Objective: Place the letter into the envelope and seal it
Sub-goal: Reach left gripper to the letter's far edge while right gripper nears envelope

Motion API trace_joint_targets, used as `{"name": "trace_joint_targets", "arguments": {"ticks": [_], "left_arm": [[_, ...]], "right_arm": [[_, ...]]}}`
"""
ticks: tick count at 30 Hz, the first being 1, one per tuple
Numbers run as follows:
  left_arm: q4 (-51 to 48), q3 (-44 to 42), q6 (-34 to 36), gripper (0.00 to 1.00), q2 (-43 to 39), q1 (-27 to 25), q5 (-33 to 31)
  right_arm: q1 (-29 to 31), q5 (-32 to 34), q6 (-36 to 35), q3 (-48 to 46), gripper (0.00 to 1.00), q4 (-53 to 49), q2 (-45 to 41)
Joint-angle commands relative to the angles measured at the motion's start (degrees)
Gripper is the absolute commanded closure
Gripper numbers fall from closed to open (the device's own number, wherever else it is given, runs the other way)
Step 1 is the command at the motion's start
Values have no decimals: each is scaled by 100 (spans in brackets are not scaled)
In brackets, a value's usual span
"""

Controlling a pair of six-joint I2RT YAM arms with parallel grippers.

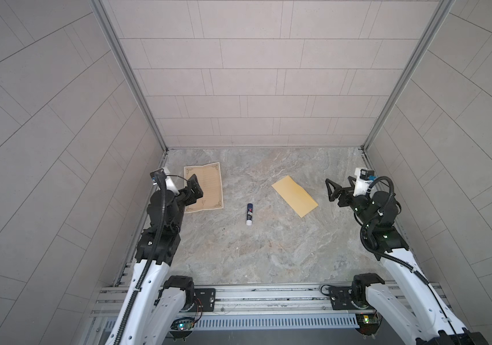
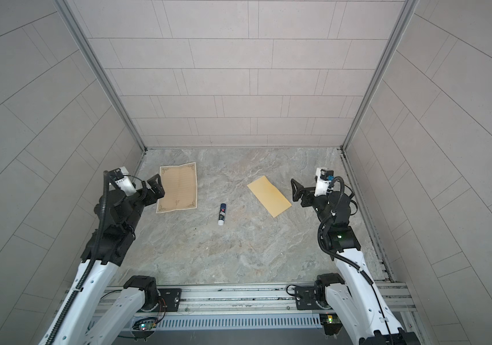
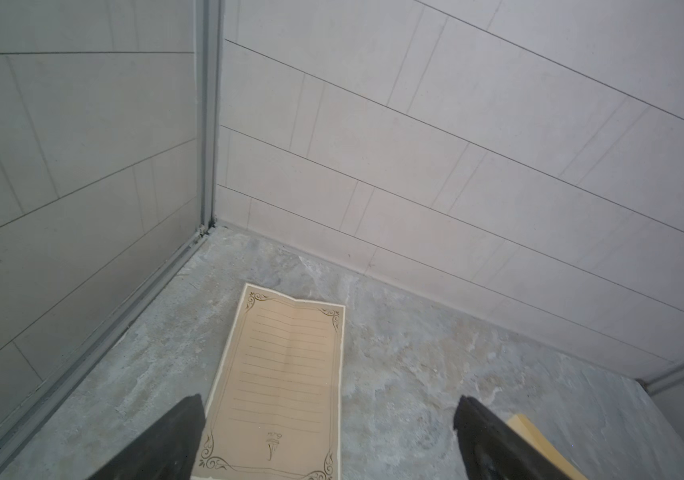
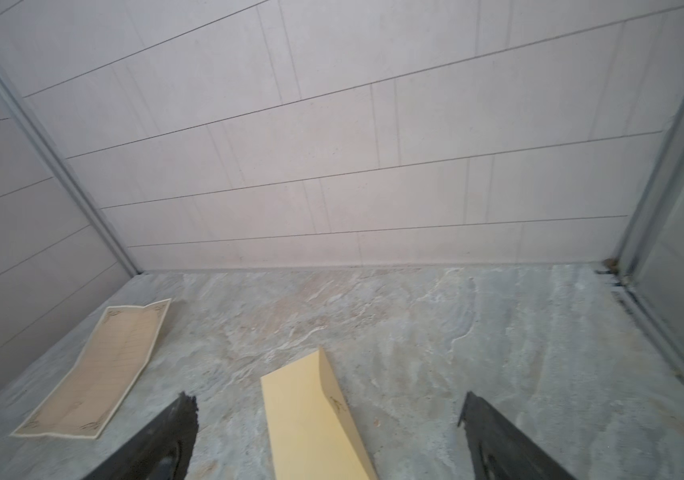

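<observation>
Letter (image 3: 282, 374) below parted left fingers (image 3: 174, 440)

No legible text: glue stick (image 1: 249, 214) label, frame centre, too small (red patch only); letter (image 3: 282, 374) shows ruled lines.

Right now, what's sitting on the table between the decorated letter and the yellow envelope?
A small glue stick lies between the letter and the envelope, touching neither; both top views show it.

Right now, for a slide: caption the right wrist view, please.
Open right tool aimed at the envelope; unfolded letter lies apart.
</observation>
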Motion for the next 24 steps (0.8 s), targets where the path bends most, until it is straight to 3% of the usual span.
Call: {"name": "trace_joint_targets", "arguments": {"ticks": [1,5,9,15,21,24], "left_arm": [[-1391,355,241,0,478,-26,693],[-1299,409,199,0,1003,-26,799],[-1244,931,161,0,1827,-56,470],[-1748,2348,736,0,3398,-487,-658],[-1864,3369,820,0,4626,-676,-856],[-1943,3827,644,3,5152,-757,-1247]], "right_arm": [[419,-658,518,365,1,-298,284],[1469,-140,273,720,1,-339,860],[2206,314,-79,1210,1,-776,1373],[2356,648,179,1421,1,-1020,1548],[2378,532,18,1465,1,-1762,1492],[2391,493,17,1275,1,-2112,1365]]}}
